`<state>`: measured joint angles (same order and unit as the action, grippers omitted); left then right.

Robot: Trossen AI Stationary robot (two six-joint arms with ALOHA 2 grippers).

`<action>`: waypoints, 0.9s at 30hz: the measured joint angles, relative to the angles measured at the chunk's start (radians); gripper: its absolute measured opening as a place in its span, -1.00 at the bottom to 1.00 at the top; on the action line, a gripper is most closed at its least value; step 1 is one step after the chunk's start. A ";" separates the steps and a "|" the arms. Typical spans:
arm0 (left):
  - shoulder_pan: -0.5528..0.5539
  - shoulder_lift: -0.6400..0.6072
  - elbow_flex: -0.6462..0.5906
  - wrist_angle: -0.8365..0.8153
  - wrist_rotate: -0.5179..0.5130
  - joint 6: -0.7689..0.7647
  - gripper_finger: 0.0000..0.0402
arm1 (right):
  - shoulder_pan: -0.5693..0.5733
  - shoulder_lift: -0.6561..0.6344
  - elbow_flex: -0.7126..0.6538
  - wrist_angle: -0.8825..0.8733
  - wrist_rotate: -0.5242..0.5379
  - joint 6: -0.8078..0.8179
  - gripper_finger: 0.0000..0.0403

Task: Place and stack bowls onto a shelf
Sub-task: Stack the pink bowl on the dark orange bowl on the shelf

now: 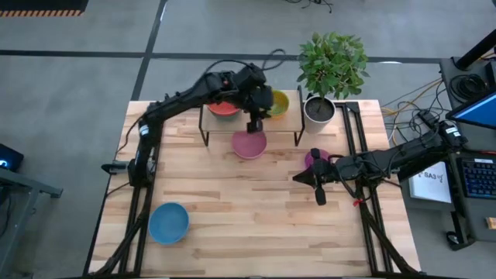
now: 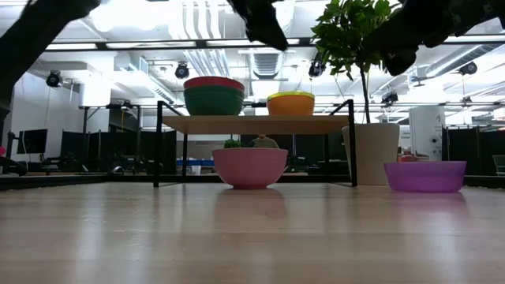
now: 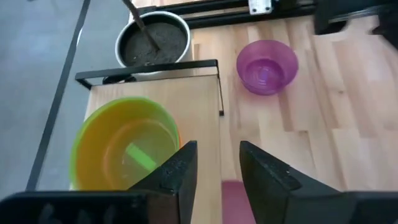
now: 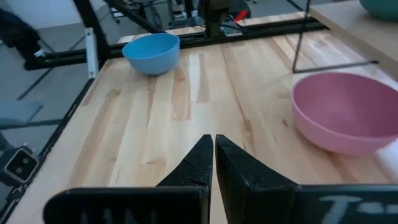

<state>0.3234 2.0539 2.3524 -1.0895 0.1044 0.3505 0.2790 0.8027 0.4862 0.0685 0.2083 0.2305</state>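
The shelf [image 1: 249, 116] stands at the table's far middle. On it sit a red bowl nested in a teal one [image 2: 214, 95] and an orange-and-yellow stack [image 2: 290, 102], which has lime green inside it in the left wrist view [image 3: 124, 149]. A pink bowl [image 1: 249, 144] rests on the table in front of the shelf. A purple bowl [image 1: 314, 159] sits to the right, and a blue bowl [image 1: 169, 222] at the near left. My left gripper [image 3: 214, 168] is open and empty above the shelf's near edge, beside the yellow stack. My right gripper [image 4: 213, 155] is shut and empty over the table, near the purple bowl.
A white plant pot [image 1: 318, 110] with a leafy plant stands right of the shelf. Black frame rails [image 1: 353, 139] run along the table's right and left sides. Bare tabletop [image 1: 248, 217] lies between the blue bowl and my right arm.
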 joint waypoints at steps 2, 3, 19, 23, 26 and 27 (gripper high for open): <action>-0.003 -0.042 -0.009 -0.027 0.010 -0.003 -0.52 | 0.000 0.008 0.000 0.001 0.004 0.022 -0.96; -0.008 -0.062 -0.017 -0.039 0.015 -0.005 -0.53 | 0.000 0.013 0.000 0.000 0.004 0.040 -0.96; -0.213 -0.699 -0.905 0.487 0.010 -0.158 -0.58 | -0.025 0.149 0.134 -0.201 0.031 0.396 -0.96; -0.281 -0.879 -1.152 0.691 -0.049 -0.197 -0.58 | -0.076 0.218 0.285 -0.503 0.030 0.518 -0.96; -0.311 -0.995 -1.301 0.789 -0.104 -0.223 -0.58 | -0.105 0.288 0.391 -0.660 0.030 0.526 -0.96; -0.315 -1.029 -1.343 0.795 -0.111 -0.230 -0.58 | -0.110 0.315 0.424 -0.688 0.029 0.506 -0.96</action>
<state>0.0088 1.0248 1.0092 -0.2943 -0.0070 0.1206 0.1687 1.1178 0.9100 -0.6192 0.2375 0.7364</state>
